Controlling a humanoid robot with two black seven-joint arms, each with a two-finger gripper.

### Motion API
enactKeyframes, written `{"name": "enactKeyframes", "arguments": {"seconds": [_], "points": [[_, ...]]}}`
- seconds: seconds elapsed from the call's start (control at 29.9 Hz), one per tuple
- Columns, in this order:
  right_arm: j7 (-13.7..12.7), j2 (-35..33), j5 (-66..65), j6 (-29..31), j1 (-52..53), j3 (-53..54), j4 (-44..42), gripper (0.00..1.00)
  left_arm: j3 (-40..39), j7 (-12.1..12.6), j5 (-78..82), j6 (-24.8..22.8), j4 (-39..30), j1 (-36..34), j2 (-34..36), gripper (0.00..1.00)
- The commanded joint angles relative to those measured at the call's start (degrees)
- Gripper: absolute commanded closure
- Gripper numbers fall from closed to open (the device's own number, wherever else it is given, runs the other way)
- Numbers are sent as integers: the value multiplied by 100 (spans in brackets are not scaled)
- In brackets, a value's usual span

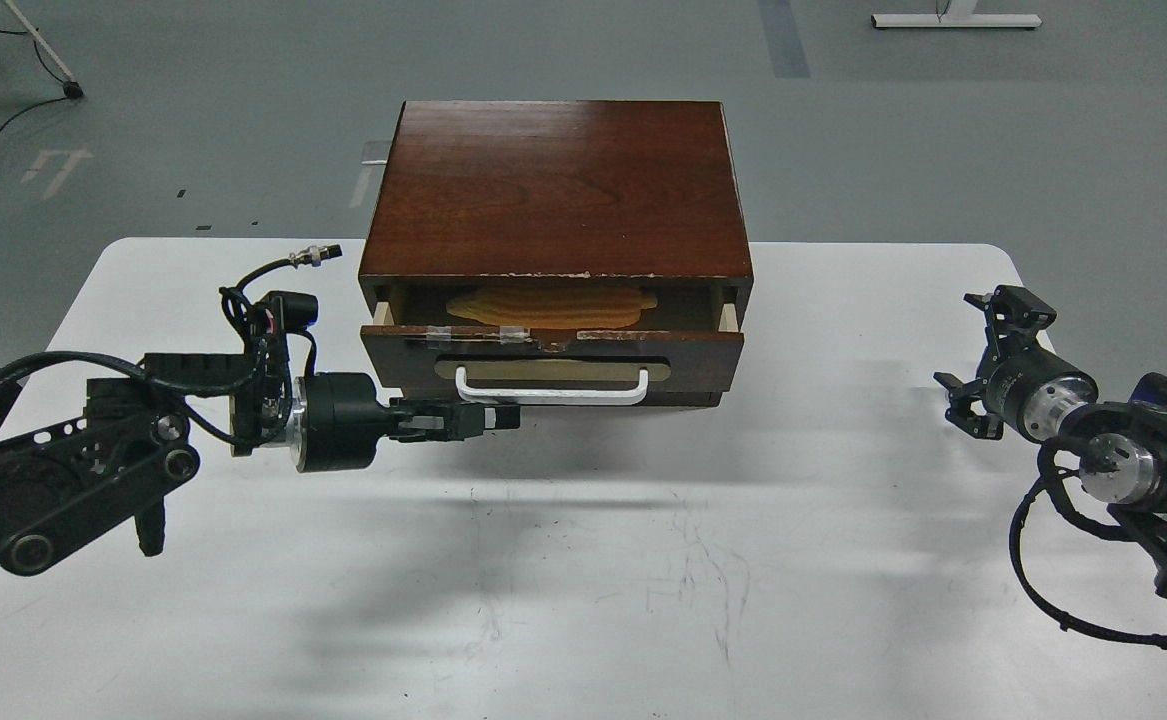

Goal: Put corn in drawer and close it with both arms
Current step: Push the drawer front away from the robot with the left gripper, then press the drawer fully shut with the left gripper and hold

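Yellow corn (pixel 551 305) is lying inside the drawer (pixel 553 352), which is standing slightly open. Left pincer (pixel 503 415) is reaching below the white handle (pixel 551 386), fingers together. Right pincer (pixel 983 350) is hovering apart over the counter (pixel 583 580). Closing is remaining.

Legible text, labels, brands, numbers: none recorded. The only sign-like mark was a set of white painted floor markings (pixel 55 168) at upper left, too faint and partial to be read as any letter or figure.
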Motion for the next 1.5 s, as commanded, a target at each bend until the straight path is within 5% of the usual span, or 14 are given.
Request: {"name": "enactKeyframes", "arguments": {"seconds": [0.0, 0.33, 1.47], "points": [[-5, 2, 0, 0, 2, -8, 0, 0, 0, -2, 3, 1, 171, -76, -158, 100], [3, -16, 0, 0, -7, -8, -158, 0, 43, -2, 3, 1, 856, -532, -782, 100], [3, -7, 0, 0, -60, -8, -158, 0, 35, -2, -6, 1, 1436, -753, -914, 100]]}}
